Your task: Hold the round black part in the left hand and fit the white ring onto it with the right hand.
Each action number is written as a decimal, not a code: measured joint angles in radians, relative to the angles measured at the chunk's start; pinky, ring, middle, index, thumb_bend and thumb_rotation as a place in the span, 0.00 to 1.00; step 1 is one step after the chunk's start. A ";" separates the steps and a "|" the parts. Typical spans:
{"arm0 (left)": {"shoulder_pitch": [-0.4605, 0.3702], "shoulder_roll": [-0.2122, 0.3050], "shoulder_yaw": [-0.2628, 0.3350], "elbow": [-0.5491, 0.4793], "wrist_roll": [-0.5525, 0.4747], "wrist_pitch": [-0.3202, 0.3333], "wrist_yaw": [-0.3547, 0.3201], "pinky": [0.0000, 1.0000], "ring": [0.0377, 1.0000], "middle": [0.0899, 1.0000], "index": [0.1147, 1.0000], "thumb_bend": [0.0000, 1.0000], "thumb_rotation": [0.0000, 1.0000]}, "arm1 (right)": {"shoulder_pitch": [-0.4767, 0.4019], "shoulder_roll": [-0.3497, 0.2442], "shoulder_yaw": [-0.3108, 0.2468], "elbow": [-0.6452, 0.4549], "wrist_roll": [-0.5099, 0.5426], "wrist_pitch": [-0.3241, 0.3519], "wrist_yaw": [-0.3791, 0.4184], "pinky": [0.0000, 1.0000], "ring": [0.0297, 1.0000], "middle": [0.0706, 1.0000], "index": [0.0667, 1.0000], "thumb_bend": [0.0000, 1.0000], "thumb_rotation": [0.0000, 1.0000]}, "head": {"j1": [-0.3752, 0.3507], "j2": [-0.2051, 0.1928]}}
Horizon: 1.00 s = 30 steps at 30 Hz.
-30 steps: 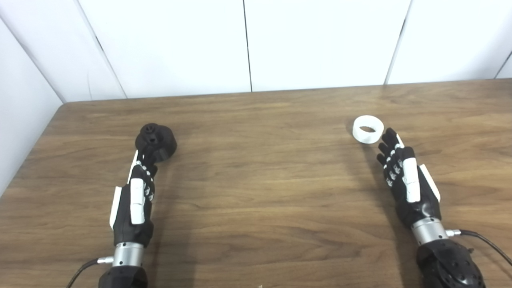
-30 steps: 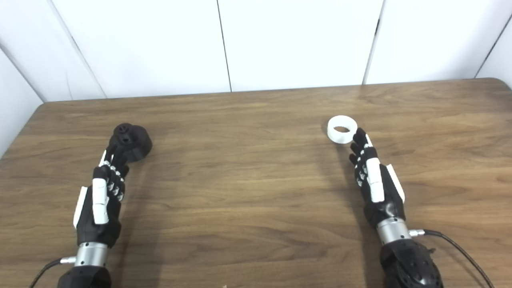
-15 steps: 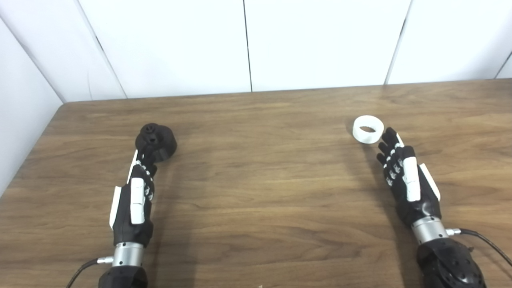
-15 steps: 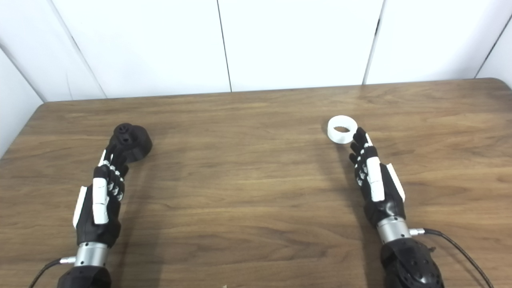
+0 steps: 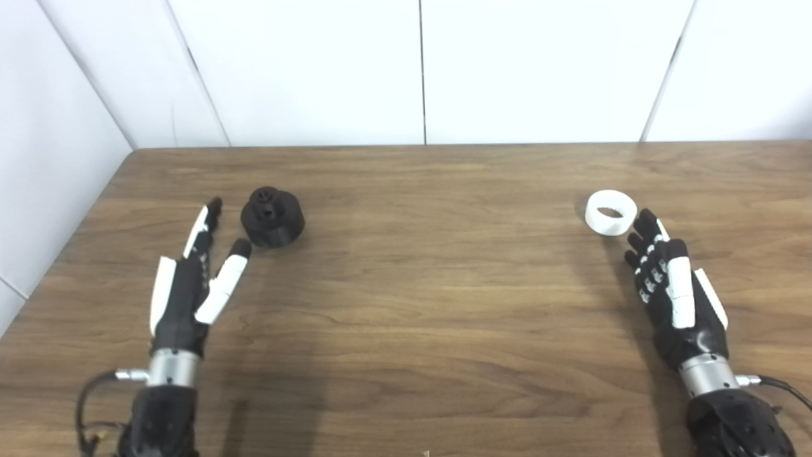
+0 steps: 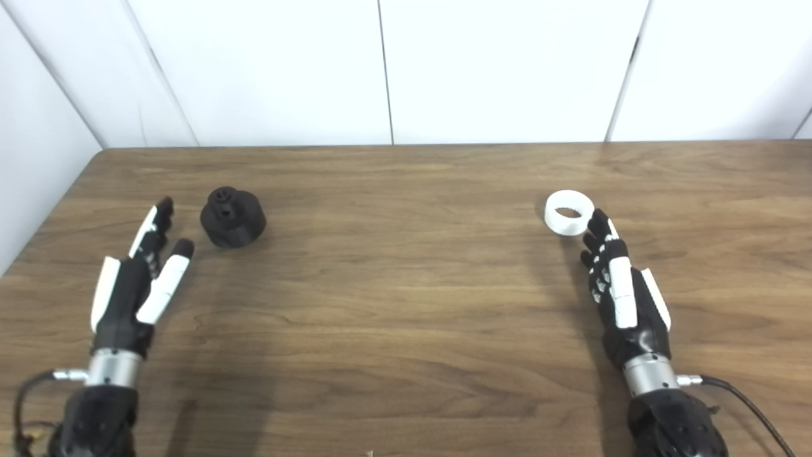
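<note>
Black part (image 5: 273,216) just beside empty left hand (image 5: 190,285), seemingly apart

We are seeing one round black part (image 5: 272,216) sitting on one wooden table (image 5: 431,304). We are counting one white ring (image 5: 610,212) lying there too. We are looking at two robot hands: one left hand (image 5: 190,285) and one right hand (image 5: 674,293), each reaching in from the bottom edge. We are also making out two cables, one trailing by each wrist, and several white wall panels standing behind.
</note>
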 measured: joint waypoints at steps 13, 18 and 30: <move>-0.139 0.180 -0.075 0.122 0.307 0.064 -0.006 0.92 1.00 0.97 0.88 0.93 0.36 | -0.007 -0.007 0.003 0.007 -0.013 0.000 0.000 1.00 1.00 1.00 0.97 0.70 1.00 | 0.000 -0.006; -0.185 0.234 -0.120 0.198 0.359 0.062 -0.033 0.96 1.00 0.97 0.87 0.95 0.36 | -0.007 -0.007 0.002 0.007 -0.021 0.001 0.000 1.00 1.00 1.00 0.97 0.72 1.00 | -0.005 -0.009; -0.255 0.282 -0.195 0.397 0.382 0.058 -0.078 0.99 1.00 0.95 0.84 1.00 0.41 | -0.006 -0.007 0.000 0.006 -0.024 0.003 0.000 1.00 1.00 1.00 0.97 0.73 1.00 | -0.002 -0.015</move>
